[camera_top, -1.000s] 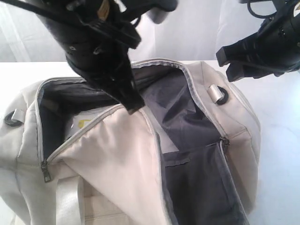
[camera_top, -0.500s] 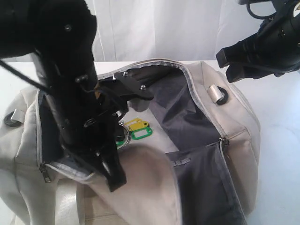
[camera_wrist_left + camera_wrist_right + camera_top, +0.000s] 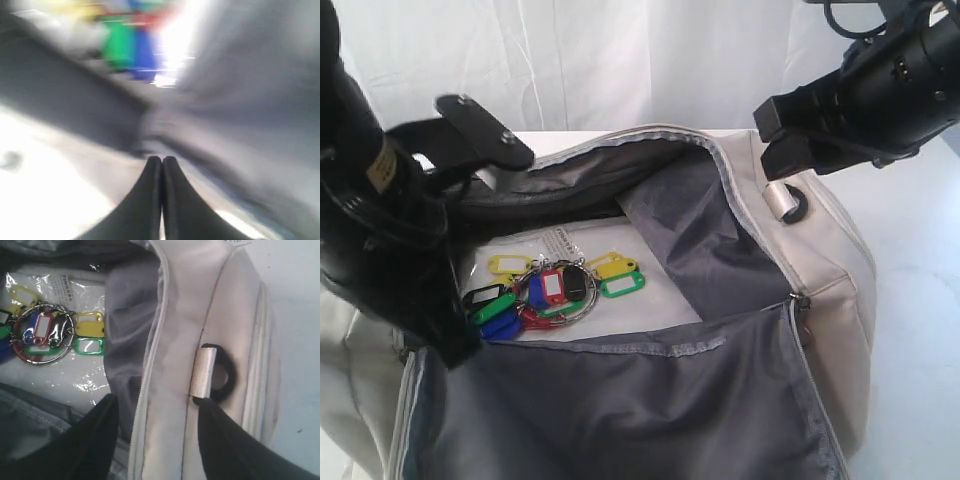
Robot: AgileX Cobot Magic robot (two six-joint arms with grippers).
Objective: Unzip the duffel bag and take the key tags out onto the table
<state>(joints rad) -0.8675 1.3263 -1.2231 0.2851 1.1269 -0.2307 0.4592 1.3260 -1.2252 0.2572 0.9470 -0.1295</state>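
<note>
Opened within the last second: near flap [image 3: 620,410] of the duffel bag [image 3: 840,260] dragged down and outward by the left gripper [image 3: 161,161], uncovering the key tags [image 3: 545,290], hidden a second ago but for a sliver of yellow. Means the unzipping looks done and the lifting-out can start.

Left gripper pressed almost shut, low at the flap's corner; impossible to say whether a fold of lining is pinched between the tips (wrist view badly blurred). Key tags a short way beyond those tips, inside the bag, not yet on the table [image 3: 920,330].

Right gripper [image 3: 156,404] standing wide and holding nothing, poised over the right side rim, one finger toward the lining, the other by the black D-ring [image 3: 222,377]; tags below and inward of it.

Tags themselves: yellow, green, blue, red and black, white label windows, bunched on wire rings, lying on a clear plastic sleeve [image 3: 75,385] over grey lining.
</note>
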